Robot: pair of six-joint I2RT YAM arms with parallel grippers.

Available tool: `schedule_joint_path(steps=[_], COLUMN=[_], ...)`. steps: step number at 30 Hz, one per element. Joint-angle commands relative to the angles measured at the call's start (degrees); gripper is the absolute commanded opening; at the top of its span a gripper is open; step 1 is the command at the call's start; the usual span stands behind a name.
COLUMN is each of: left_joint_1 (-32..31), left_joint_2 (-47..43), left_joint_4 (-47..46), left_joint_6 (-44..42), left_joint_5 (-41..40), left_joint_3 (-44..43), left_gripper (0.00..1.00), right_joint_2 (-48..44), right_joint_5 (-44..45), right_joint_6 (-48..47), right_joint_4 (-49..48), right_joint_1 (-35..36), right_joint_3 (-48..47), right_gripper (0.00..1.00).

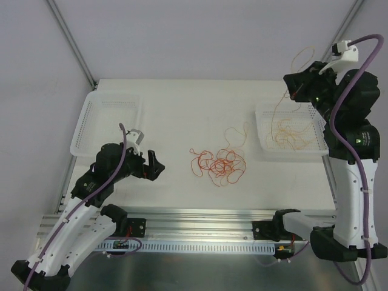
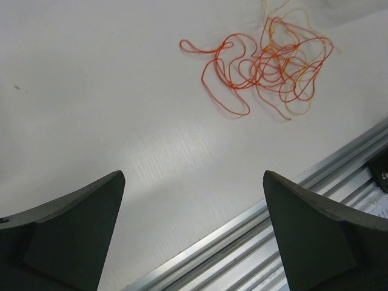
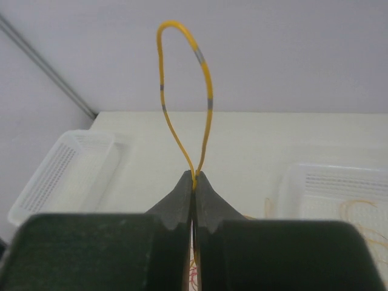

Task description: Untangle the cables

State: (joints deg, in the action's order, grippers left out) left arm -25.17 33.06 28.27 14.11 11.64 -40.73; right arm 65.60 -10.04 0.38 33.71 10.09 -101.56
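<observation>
Between right jaws, yellow cable [image 3: 210, 91]

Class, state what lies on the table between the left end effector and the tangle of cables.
Nothing: only bare white table separates the left end effector from the tangle of cables. This is clearest in the left wrist view.

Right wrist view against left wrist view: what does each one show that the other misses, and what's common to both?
Only the right wrist view: the right gripper shut on a yellow cable whose loop stands above the fingertips, plus the left basket and the right basket, the latter holding pale strands. Only the left wrist view: the left gripper open and empty above the table, the red-orange and yellow tangle lying ahead of it, and the metal rail. Both: the white table.
</observation>
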Motion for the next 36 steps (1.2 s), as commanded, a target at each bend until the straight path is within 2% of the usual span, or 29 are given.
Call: schedule_joint_path(steps=[1,8,16,20,25,28,34,35,36], left_joint_1=[-0.41,-0.32,-0.32,-0.32,-0.32,-0.32,-0.32,-0.32,-0.32], left_joint_2=[1.04,0.43,-0.01,-1.15,-1.33,-1.68,-1.33,-1.33,-1.42], left_joint_4=[-2.87,-5.68,-7.35,-8.14,-8.32,-8.32,-8.32,-8.41,-8.32], left_joint_6=[-2.15,-1.8,-2.51,-2.68,-3.12,-3.3,-3.39,-3.47,-3.47], left_joint_5=[-2.14,-3.11,-3.38,-3.38,-3.9,-3.99,-3.9,-3.9,-3.99], left_joint_3=[4.59,8.74,9.0,9.53,9.62,9.71,9.79,9.71,9.71], left_gripper=[0.99,0.99,0.99,0.99,0.99,0.99,0.99,0.99,0.99], right_joint_2=[0.93,4.44,8.4,9.63,12.7,17.17,21.67,22.54,22.9], right_joint_5=[1.87,-0.5,-2.52,-2.26,-0.77,-1.3,2.57,3.96,4.76], right_joint_6=[-0.12,-1.88,-3.37,-0.65,7.87,11.47,12.54,12.62,12.54], right_joint_4=[-3.73,-11.73,-20.43,-23.51,-28.79,-27.22,-18.61,-16.77,-13.62], right_joint_1=[-6.64,-17.45,-21.25,-22.3,-24.14,-25.55,-27.13,-27.31,-27.4], right_joint_3=[3.11,7.95,14.71,21.91,32.9,33.88,30.29,28.1,27.21], right_gripper=[0.01,0.01,0.01,0.01,0.02,0.05,0.43,0.55,0.6])
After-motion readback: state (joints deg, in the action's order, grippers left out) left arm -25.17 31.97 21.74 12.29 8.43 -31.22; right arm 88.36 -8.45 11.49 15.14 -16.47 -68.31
